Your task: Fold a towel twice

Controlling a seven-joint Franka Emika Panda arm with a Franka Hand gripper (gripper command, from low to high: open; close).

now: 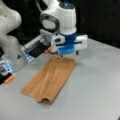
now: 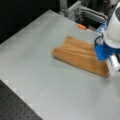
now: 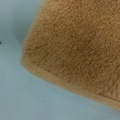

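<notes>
Hovering low over one short end of the tan-orange terry cloth towel (image 1: 50, 78), the white-and-blue Panda gripper (image 1: 67, 53) sits right at the cloth's far edge in a front view, its dark fingertips showing below its body, wide apart. The towel lies flat on the grey matte tabletop (image 1: 95, 87) as a long, narrow strip — already doubled over once, judging by the rolled lip at its near end in that same view and the layered edges visible along it. Its long axis runs away from the gripper, so nearly the whole length of cloth stretches out from the jaws toward the opposite short end, which lies free and well apart from the arm. In a front view the towel (image 2: 77, 56) reaches from its loose end up under the gripper (image 2: 110, 60), which covers the corner nearest it. From the wrist view only a corner of the fuzzy towel (image 3: 75, 47) shows, with its hemmed border lying on the bare tabletop (image 3: 20, 95); no fingers appear there at all. The jaws are apart, not pinching the cloth.
</notes>
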